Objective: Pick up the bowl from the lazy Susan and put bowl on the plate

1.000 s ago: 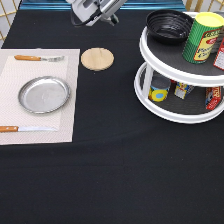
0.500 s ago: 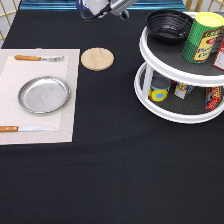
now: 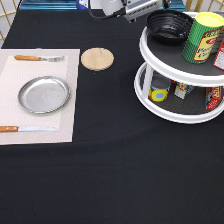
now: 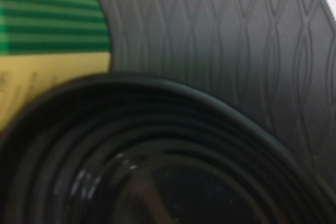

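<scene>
Claw (image 3: 142, 7): sighted at the 12 o'clock edge of the exterior view, only its grey body showing; whether its fingers are apart or together cannot be told. It appears to hold nothing and hangs just at 10 o'clock of the bowl (image 3: 169, 25).

Bowl: sits on the upper tier of the lazy Susan (image 3: 150, 95), at that tier's 10 o'clock side, close beside a green and yellow can (image 3: 202, 37). The wrist view is filled by the bowl's ridged interior (image 4: 157, 170), with the tier's dark mat (image 4: 240, 55) and the can (image 4: 45, 45) beyond.

Judgement: a sound grasp would take the rim on the side away from the can.

Plate (image 3: 44, 94): bare, on a pale placemat (image 3: 65, 65) at 9 o'clock, well apart from the bowl.
</scene>
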